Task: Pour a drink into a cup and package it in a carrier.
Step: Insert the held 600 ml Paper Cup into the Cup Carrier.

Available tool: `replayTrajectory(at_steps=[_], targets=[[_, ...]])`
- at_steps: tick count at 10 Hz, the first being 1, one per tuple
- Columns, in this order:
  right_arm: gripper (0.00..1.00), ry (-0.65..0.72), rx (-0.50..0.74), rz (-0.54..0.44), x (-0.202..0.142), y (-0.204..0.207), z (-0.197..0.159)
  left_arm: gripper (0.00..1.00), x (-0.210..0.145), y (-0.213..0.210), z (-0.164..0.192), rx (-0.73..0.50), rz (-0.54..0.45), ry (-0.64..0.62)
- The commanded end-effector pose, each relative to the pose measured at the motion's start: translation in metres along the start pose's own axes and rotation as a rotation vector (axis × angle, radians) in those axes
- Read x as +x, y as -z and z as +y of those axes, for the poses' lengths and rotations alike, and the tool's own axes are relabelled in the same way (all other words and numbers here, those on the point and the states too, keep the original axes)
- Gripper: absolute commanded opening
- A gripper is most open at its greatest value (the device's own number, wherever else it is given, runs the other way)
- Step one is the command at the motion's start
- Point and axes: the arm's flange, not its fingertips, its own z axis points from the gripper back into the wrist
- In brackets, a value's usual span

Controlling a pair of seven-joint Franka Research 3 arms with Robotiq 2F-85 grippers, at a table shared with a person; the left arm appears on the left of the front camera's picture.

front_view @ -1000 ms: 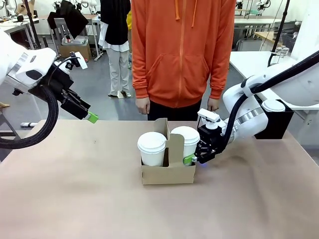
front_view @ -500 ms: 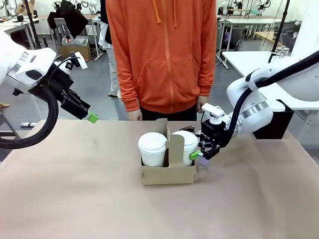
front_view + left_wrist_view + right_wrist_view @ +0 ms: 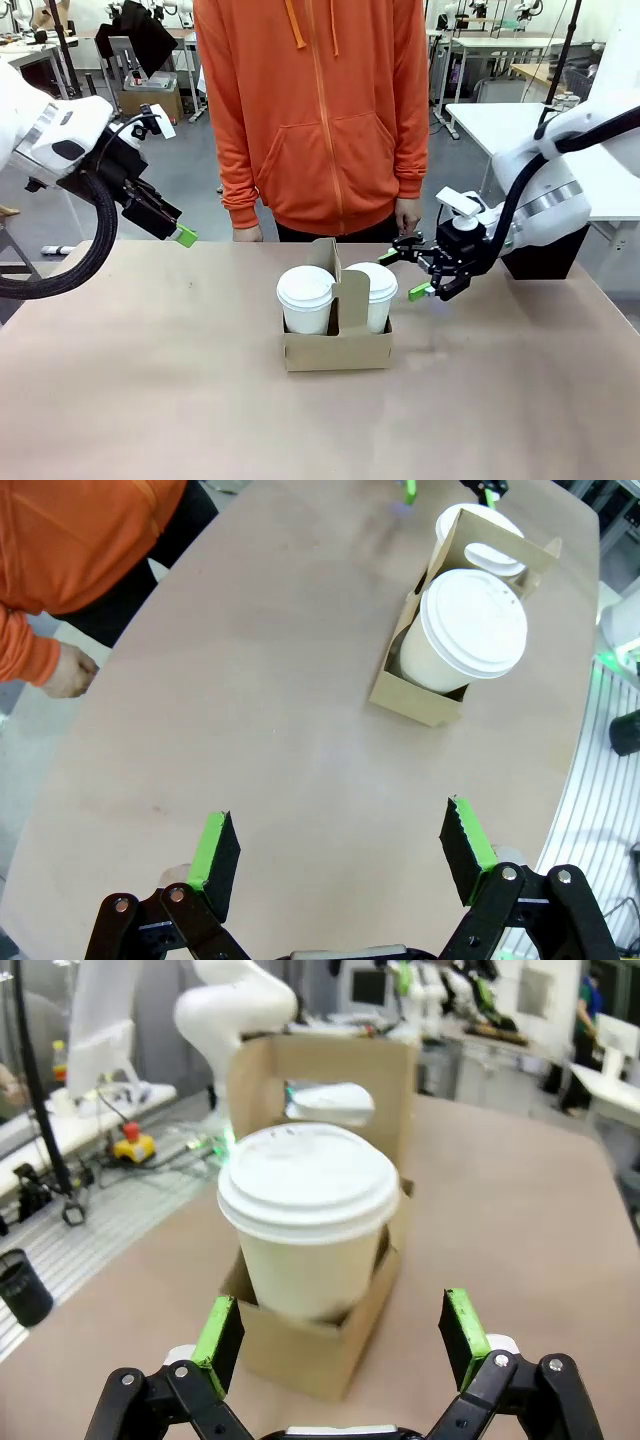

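The brown cardboard carrier (image 3: 337, 347) stands mid-table with a white lidded cup in each slot. The cup (image 3: 372, 294) in its right slot is nearest my right gripper (image 3: 404, 275), which hangs open just right of it, touching nothing. From the right wrist view, that cup (image 3: 308, 1215) stands in the carrier (image 3: 310, 1345) ahead of my open gripper (image 3: 340, 1328). My left gripper (image 3: 182, 236) is raised at the far left and is open (image 3: 340, 850), well away from the carrier (image 3: 420, 685). Lids hide the drink.
A second lidded cup (image 3: 305, 298) fills the carrier's left slot. A person in an orange hoodie (image 3: 310, 110) stands at the far edge, hands hanging near the table's rim. A black box (image 3: 545, 250) sits behind my right arm. Bare tabletop (image 3: 150, 380) surrounds the carrier.
My right gripper let go of the right cup, opened, and drew back to the right and upward. The person shifted to the left. My left arm stayed still.
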Motion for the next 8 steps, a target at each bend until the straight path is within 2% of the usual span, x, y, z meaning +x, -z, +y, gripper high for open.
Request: replayTrajectory(at_steps=[1,2,3,5,8], targets=[[1.00,0.075,-0.180,0.175,0.033,-0.022,0.028,1.00,-0.001,0.001,0.001,-0.002,-0.019,0.008],[1.00,0.149,-0.282,0.218,0.051,-0.045,0.040,1.00,-0.001,0.001,0.001,-0.002,-0.019,0.008],[1.00,0.314,-0.405,0.245,0.063,-0.076,0.051,1.00,-0.001,0.001,0.001,-0.002,-0.019,0.008],[1.00,0.521,-0.599,0.299,0.077,-0.123,0.082,1.00,-0.001,0.001,0.001,-0.002,-0.019,0.008],[1.00,0.594,-0.821,0.294,0.090,-0.169,0.138,1.00,-0.001,0.001,0.001,-0.002,-0.019,0.008]])
